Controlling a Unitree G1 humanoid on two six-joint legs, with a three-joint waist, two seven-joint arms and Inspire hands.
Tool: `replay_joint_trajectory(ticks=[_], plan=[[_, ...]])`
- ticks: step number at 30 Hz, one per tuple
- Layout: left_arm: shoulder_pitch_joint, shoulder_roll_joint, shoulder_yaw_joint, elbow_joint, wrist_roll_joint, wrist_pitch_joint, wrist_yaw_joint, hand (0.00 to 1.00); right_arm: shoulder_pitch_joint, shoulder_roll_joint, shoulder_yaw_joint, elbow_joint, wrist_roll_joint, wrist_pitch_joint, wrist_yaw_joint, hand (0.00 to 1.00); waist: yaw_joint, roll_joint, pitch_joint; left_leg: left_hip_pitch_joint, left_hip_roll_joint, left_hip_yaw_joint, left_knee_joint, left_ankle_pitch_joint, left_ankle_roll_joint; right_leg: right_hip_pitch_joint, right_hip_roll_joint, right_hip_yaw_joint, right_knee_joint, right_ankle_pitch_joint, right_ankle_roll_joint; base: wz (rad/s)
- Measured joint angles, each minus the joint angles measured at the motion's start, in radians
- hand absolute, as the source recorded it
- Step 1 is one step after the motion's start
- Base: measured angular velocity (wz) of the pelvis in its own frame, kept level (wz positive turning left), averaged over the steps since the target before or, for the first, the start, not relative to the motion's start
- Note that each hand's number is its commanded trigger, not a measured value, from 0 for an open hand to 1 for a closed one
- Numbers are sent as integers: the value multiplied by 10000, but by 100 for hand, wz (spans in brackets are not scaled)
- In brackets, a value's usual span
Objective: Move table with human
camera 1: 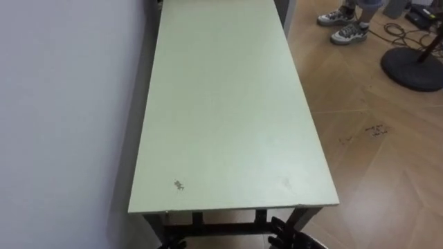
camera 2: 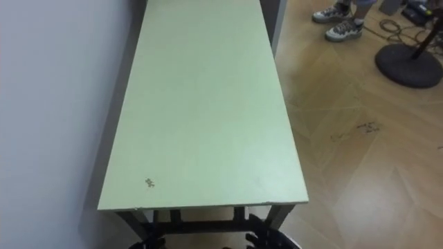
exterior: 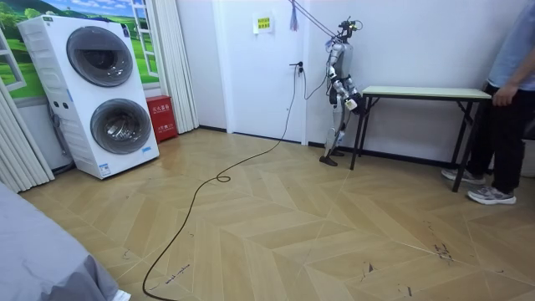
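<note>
Table (camera 1: 228,104) along the wall, robot at its near end, person (exterior: 508,109) at the far end.
Left hand (camera 1: 171,243) and right hand (camera 1: 284,234) sit low under the near edge; whether either has closed on the frame I cannot tell. With one long side almost against the wall (camera 1: 62,104), an unsure hold or an uneven lift could drop this end or scrape it along the wall.
</note>
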State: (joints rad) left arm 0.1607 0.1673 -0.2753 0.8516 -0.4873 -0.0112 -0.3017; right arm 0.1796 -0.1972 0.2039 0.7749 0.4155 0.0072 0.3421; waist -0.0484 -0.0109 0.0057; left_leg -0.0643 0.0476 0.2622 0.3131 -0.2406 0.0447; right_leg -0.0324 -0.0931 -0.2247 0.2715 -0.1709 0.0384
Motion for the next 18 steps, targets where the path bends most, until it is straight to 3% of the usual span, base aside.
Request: replay_joint_trajectory(ticks=[7, 9, 11, 13, 18], plan=[[-339, -229, 16, 1016, 184, -425, 151, 0, -20, 17, -60, 1455, -367, -277, -656, 0, 24, 136, -12, 270, 33, -12, -134, -33, -58, 387, 85, -111, -330, 52, 14, 2], [-446, -368, 16, 1346, 181, -497, 270, 0, -38, 46, -149, 1930, -381, -380, -797, 0, 32, 250, 46, 430, 21, -28, -239, -22, -74, 513, 83, -152, -360, 52, 14, 0], [-500, -437, 17, 1500, 195, -558, 357, 0, -15, 97, -325, 2153, -546, -389, -839, 0, 29, 287, 53, 443, 29, -37, -259, -26, -83, 528, 85, -232, -361, 51, 15, 0], [-473, -495, 298, 1648, 563, -597, 348, 0, -42, 241, -624, 2373, -865, -401, -935, 0, 30, 265, 74, 467, 24, -53, -328, 3, -120, 520, 91, -224, -362, 50, 15, 0], [-447, -729, 1171, 1912, 1471, -633, 357, 0, -64, 530, -1151, 2788, -1124, -406, -1168, 0, 37, 153, 7, 693, -57, -76, -476, 48, -172, 728, 134, -217, -524, 45, 9, -2]])
